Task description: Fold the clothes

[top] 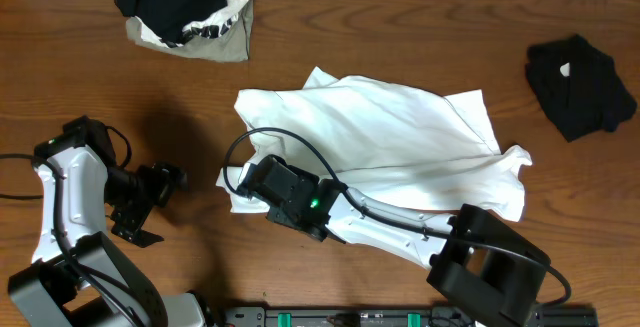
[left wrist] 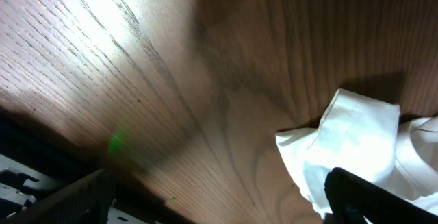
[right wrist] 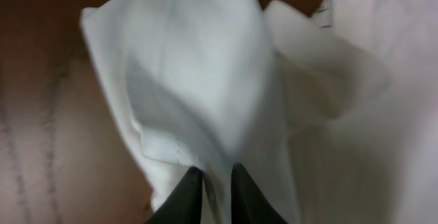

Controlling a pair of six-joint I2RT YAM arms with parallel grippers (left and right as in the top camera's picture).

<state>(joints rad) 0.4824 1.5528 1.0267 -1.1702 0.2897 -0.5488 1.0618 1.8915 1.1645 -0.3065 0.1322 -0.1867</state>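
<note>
White shirt point(top: 400, 137) lies rumpled on the desk point(top: 400, 27). The right claw point(right wrist: 217, 181) is slightly open over its edge, likely to draw a fold over; the left claw point(left wrist: 222, 195) hangs open, empty.

No legible text, label, brand or number in any view. Black print on white garment point(top: 205, 29) in pile at top left, too small to read. Small pale mark on black garment point(top: 566, 68) at far right, not legible. Nothing readable on shirt point(top: 400, 137).
</note>
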